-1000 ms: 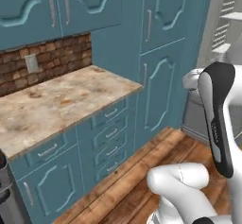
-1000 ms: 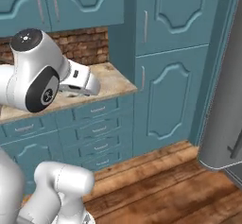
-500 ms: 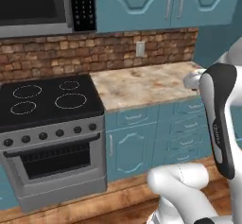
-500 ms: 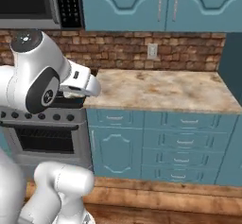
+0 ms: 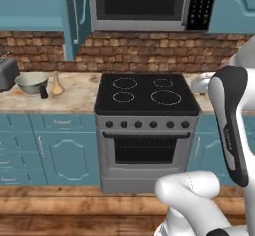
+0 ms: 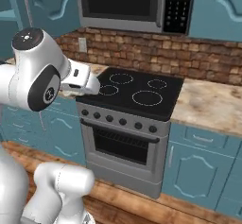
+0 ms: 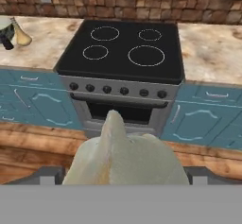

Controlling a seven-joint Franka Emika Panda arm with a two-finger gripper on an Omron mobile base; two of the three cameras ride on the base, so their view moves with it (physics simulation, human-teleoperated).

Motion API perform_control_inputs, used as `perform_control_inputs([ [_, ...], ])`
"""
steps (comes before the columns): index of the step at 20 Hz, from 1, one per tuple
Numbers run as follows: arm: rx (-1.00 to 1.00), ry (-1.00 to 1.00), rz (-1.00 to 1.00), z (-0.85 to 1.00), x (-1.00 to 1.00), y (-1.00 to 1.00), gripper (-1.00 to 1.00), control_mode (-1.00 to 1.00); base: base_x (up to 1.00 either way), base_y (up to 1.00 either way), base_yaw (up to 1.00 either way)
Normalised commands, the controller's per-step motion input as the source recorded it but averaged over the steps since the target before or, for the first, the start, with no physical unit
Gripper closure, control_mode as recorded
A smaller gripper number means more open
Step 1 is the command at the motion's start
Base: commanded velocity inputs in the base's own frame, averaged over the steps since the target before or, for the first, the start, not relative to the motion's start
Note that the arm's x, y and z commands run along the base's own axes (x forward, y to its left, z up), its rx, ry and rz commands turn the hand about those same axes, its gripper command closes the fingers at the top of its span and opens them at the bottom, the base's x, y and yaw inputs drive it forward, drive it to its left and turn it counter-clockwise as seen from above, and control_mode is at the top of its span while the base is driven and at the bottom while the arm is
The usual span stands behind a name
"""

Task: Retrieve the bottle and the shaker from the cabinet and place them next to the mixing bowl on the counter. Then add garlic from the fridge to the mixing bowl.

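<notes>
In the hand view my gripper (image 7: 125,174) is shut on a pale garlic bulb (image 7: 120,154) that sits between its dark fingertips (image 7: 49,175). It hangs in front of the black stove. Far to the left on the counter (image 5: 74,98) stands the pale grey-green mixing bowl (image 5: 32,80). The black shaker (image 5: 44,92) and the golden-tan bottle (image 5: 57,84) stand right beside it. The hand view shows the bottle (image 7: 21,36) and the shaker (image 7: 5,42) at its upper left edge. The teal cabinet (image 5: 30,3) above them has its door open. The fridge is out of view.
A black four-ring stove (image 5: 147,93) with an oven (image 5: 144,150) lies straight ahead, under a microwave (image 5: 144,3). A grey toaster (image 5: 7,73) stands left of the bowl. Teal drawer units (image 7: 28,107) line the wood floor, and a brick wall backs the counter.
The whole picture has swept sideways. The base has moved from the tall teal doors along the counter to the stove, bringing the bowl, bottle and shaker into view. The gripper keeps the garlic.
</notes>
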Motion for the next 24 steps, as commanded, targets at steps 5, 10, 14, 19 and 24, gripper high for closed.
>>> perform_control_inputs([
  [5, 0.00, 0.00, 0.00, 0.00, 0.00, 0.00, 1.00, 1.00, 0.30, 1.00, 0.03],
  [10, 0.00, 0.00, 0.00, 0.00, 0.00, 0.00, 1.00, 1.00, -0.01, 1.00, 0.03],
  [14, 0.00, 0.00, 0.00, 0.00, 0.00, 0.00, 1.00, 1.00, 0.23, 1.00, -0.01],
  [19, 0.00, 0.00, 0.00, 0.00, 0.00, 0.00, 1.00, 1.00, 0.56, 1.00, -0.07],
  [24, 0.00, 0.00, 0.00, 0.00, 0.00, 0.00, 1.00, 1.00, 1.00, 0.86, -0.24],
])
